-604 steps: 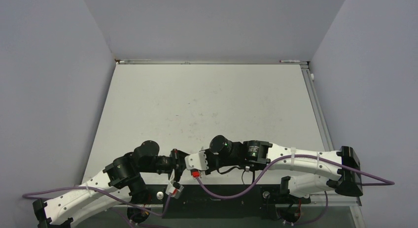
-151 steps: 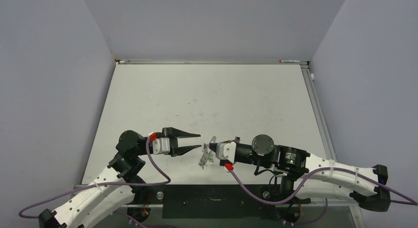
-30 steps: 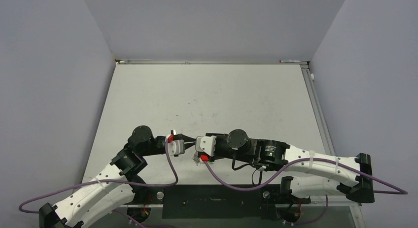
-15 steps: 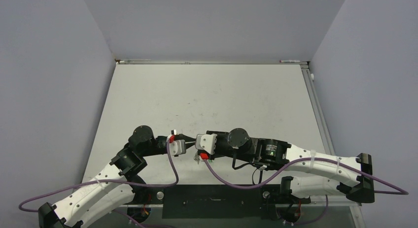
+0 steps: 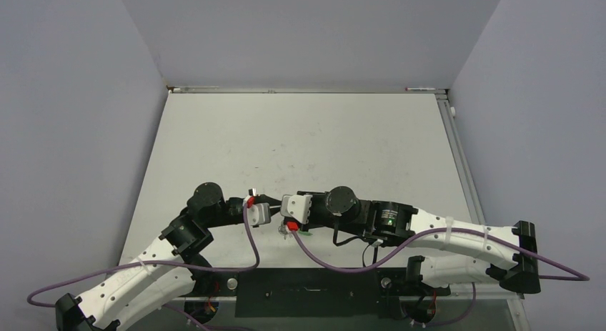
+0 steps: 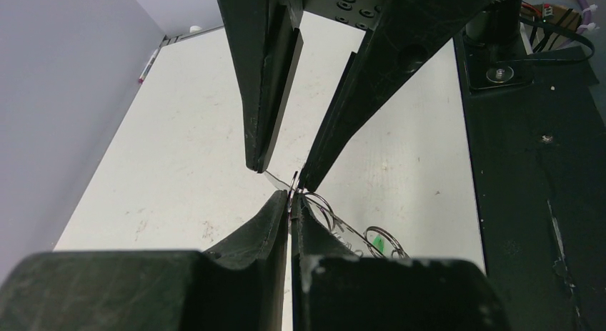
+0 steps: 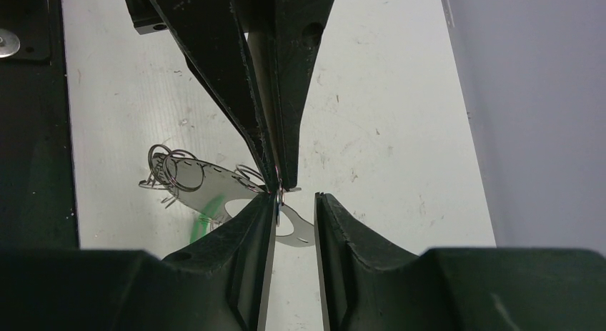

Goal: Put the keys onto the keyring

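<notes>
The left gripper [image 6: 289, 201] is clamped tip-to-tip on the thin silver wire keyring [image 6: 319, 200], and the right gripper [image 7: 294, 202] faces it with jaws parted astride that pinch, while the ring's strung silver pieces [image 7: 170, 168] and bright green tag [image 7: 207, 206] trail over the white table [image 7: 371, 116].

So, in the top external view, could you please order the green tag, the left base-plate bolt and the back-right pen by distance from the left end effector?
From the left end effector:
1. The green tag on the keyring, just beside it, nearer side.
2. The bolt, front left on the black base plate.
3. The pen, far back right edge.
</notes>
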Robot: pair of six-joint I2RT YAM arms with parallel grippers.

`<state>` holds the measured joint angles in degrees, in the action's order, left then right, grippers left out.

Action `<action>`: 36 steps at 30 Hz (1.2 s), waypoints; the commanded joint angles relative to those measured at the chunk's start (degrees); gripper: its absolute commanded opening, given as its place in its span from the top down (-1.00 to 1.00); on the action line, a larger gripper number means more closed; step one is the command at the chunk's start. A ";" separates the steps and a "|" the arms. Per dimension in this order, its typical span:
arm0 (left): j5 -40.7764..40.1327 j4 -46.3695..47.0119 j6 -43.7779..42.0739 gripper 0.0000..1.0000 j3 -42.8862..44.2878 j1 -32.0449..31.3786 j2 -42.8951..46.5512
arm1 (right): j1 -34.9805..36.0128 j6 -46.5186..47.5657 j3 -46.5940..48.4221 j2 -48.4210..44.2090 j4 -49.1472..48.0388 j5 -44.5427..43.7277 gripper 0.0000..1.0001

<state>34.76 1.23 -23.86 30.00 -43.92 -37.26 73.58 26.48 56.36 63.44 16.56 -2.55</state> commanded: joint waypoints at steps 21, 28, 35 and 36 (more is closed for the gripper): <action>-1.13 1.51 -1.36 1.00 2.87 -1.06 0.75 | -1.52 -2.67 2.79 1.94 -0.65 0.99 0.48; -1.34 1.36 -1.50 1.00 2.87 -1.17 0.65 | -2.02 -3.28 2.88 2.15 -0.20 1.47 0.56; -1.45 1.34 -1.55 1.00 2.87 -1.11 0.70 | -2.49 -3.47 2.65 2.15 0.03 2.10 0.89; -1.45 1.32 -1.54 1.00 2.87 -1.19 0.69 | -2.59 -3.43 2.53 2.09 -0.07 2.06 0.89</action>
<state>32.12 -0.43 -24.86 30.00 -44.53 -37.23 71.92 23.49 56.90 65.45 17.67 -0.40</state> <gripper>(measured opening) 0.007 0.074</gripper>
